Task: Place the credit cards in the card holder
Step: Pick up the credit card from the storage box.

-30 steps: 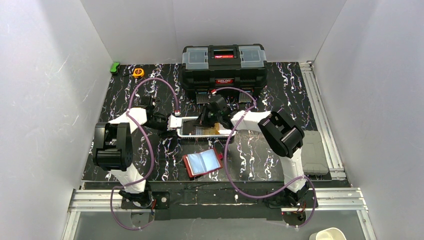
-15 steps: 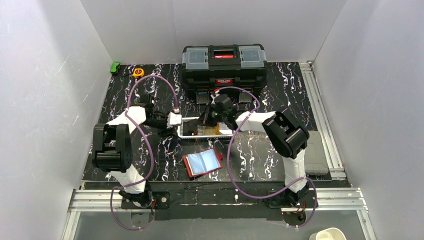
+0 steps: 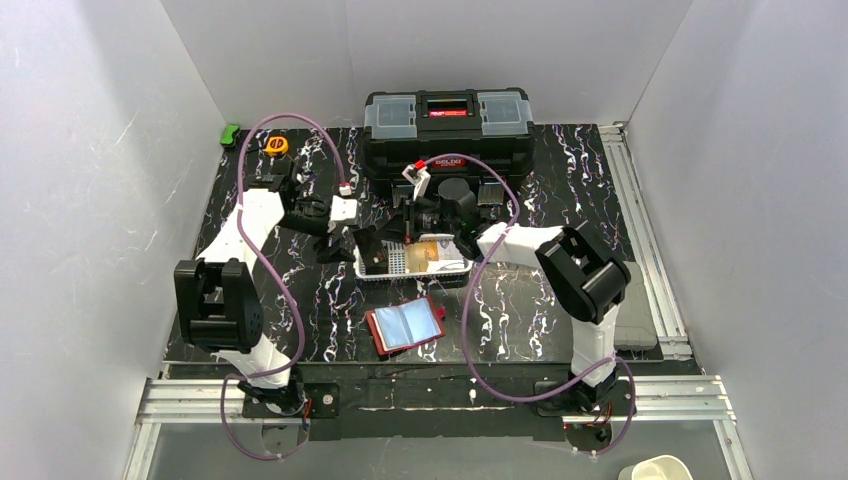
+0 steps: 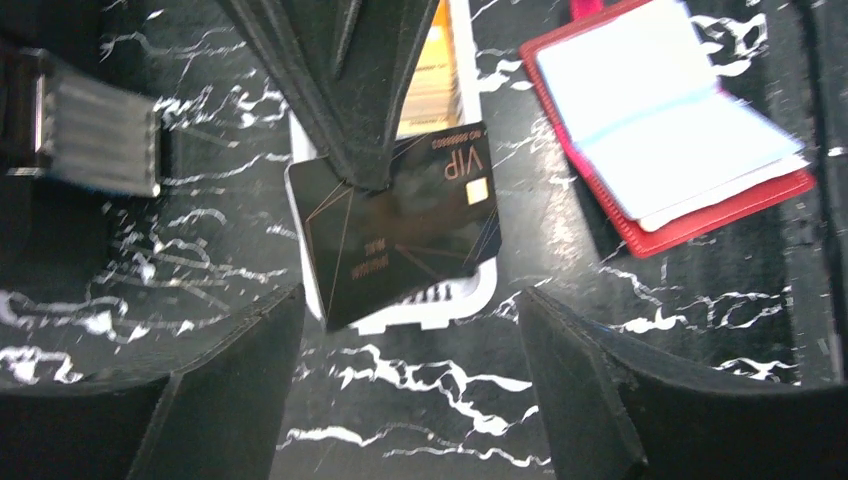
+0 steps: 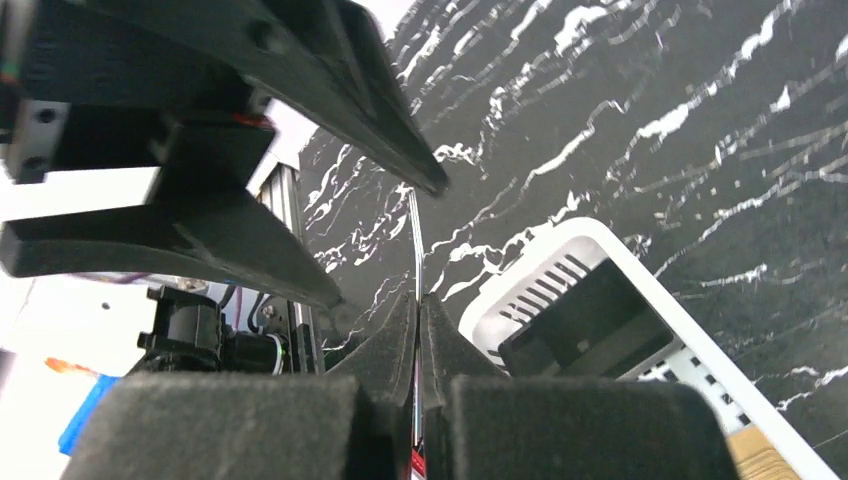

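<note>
At the far left corner of the black, white-veined marble-patterned tabletop [image 3: 560, 165] lie a small green object [image 3: 231, 133] and, just beside it, a round orange-and-yellow tape measure [image 3: 277, 145]; any print on them is too small to read. The left gripper [image 4: 410, 305] hovers at the left end of a white perforated plastic basket [image 3: 412, 274], its 2 fingers spread wide and closed on nothing. Between them in the left wrist view hangs a black plastic card [image 4: 410, 240] with thin gold lines, a small gold chip and the gold letters "VIP"; its smaller print is blurred. The right gripper [image 5: 418, 305] pinches this card by one edge, fingers clamped flat on it, so it shows as a thin line in the right wrist view. The card sits over the basket's left end; whether it touches the rim cannot be told. Inside the basket lies an orange card [image 3: 432, 255]. Nearer the arms, apart from the basket, the red folding card holder [image 3: 404, 326] lies open on the tabletop, its pale clear sleeves facing up. Behind the basket stands a large black plastic toolbox [image 3: 447, 135] with 2 clear-lidded compartments, a red latch and a red label too small to read. At the right edge lies a flat grey pad [image 3: 628, 300].
</note>
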Controlling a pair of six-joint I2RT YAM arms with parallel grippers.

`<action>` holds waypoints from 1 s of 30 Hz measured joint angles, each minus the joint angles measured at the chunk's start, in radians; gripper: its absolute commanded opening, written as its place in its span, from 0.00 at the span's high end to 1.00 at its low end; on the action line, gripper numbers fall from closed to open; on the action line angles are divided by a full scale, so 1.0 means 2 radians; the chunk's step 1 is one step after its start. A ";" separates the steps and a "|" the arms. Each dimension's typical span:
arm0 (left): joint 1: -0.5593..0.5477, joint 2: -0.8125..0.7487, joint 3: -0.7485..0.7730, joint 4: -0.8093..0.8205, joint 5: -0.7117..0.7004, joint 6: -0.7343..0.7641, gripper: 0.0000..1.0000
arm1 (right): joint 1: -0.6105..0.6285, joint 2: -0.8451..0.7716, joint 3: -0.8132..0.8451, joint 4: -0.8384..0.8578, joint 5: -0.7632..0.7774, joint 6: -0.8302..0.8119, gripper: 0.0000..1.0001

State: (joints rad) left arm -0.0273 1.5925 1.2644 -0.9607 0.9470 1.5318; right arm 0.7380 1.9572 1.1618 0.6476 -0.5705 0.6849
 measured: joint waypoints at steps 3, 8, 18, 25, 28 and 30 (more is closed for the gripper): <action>-0.023 0.013 0.022 -0.033 0.008 0.009 0.34 | 0.001 -0.028 -0.015 0.026 -0.012 -0.025 0.99; -0.037 0.029 0.041 -0.061 0.017 0.013 0.51 | 0.004 -0.056 -0.023 0.049 -0.027 -0.055 0.99; -0.036 0.032 0.051 -0.073 0.020 -0.003 0.89 | 0.015 -0.058 -0.025 0.052 -0.032 -0.108 0.97; -0.036 0.041 0.052 -0.072 0.019 -0.013 1.00 | 0.018 -0.066 -0.039 0.056 -0.031 -0.133 0.58; -0.036 0.041 0.054 -0.072 0.019 -0.013 1.00 | 0.018 -0.073 -0.053 0.052 -0.029 -0.142 0.52; -0.036 0.041 0.055 -0.073 0.019 -0.013 1.00 | 0.018 -0.083 -0.065 0.047 -0.027 -0.155 0.50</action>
State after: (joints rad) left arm -0.1001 1.6737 1.3743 -1.1065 0.9855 1.5066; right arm 0.7746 1.7905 1.0317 0.7410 -0.6239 0.3756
